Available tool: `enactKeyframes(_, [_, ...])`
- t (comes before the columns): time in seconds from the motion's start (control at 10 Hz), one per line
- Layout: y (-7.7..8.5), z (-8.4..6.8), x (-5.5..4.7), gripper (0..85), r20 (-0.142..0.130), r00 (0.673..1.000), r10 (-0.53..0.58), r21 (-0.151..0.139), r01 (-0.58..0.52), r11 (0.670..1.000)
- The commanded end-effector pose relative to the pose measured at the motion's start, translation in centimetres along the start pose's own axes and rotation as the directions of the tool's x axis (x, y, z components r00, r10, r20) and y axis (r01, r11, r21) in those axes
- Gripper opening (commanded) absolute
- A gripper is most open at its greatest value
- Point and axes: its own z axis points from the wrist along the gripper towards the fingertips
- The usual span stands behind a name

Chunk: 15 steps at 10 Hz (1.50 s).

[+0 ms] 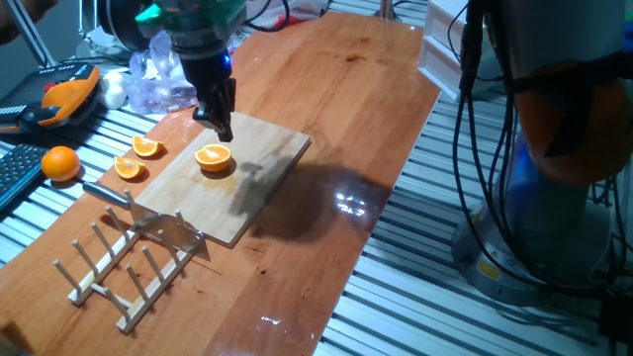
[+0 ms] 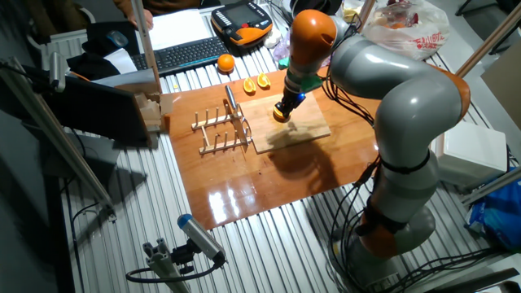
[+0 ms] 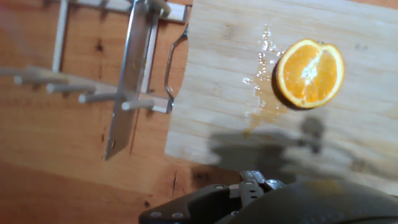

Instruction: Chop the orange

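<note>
The half orange (image 1: 214, 157) lies cut face up on the wooden cutting board (image 1: 267, 163), near its far left part. It also shows in the other fixed view (image 2: 281, 115) and at the upper right of the hand view (image 3: 310, 73), with juice beside it. My gripper (image 1: 220, 127) hangs well above the board, apart from the orange, and holds nothing. The fingers look dark and merged, so I cannot tell how wide they stand. A knife (image 3: 130, 74) lies across the wooden rack, left of the board.
The wooden peg rack (image 1: 119, 272) stands at the board's near left corner, with the knife handle (image 1: 104, 193) pointing away. Two thin orange wedges (image 1: 138, 158) and a whole orange (image 1: 60, 163) lie further left. A keyboard and pendant (image 2: 242, 22) sit beyond.
</note>
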Motion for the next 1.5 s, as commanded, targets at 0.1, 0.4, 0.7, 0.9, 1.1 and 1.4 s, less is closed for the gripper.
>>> enactKeyframes(0.1, [0.8,-0.1,-0.9,0.0,0.006,0.995,0.096,0.039,-0.097,0.995])
enactKeyframes(0.4, [4.5,-0.1,-6.2,17.0,0.015,0.990,0.139,0.067,-0.140,0.988])
enactKeyframes(0.7, [6.7,1.9,-9.4,34.0,0.002,0.989,0.147,0.021,-0.147,0.989])
enactKeyframes(0.9, [8.0,3.3,-10.1,34.0,-0.017,0.988,0.154,-0.003,-0.154,0.988])
enactKeyframes(1.1, [9.5,4.9,-9.5,34.0,-0.009,0.982,0.186,-0.018,-0.186,0.982])
enactKeyframes(1.4, [10.5,6.2,-9.2,34.0,0.011,0.978,0.206,-0.035,-0.206,0.978])
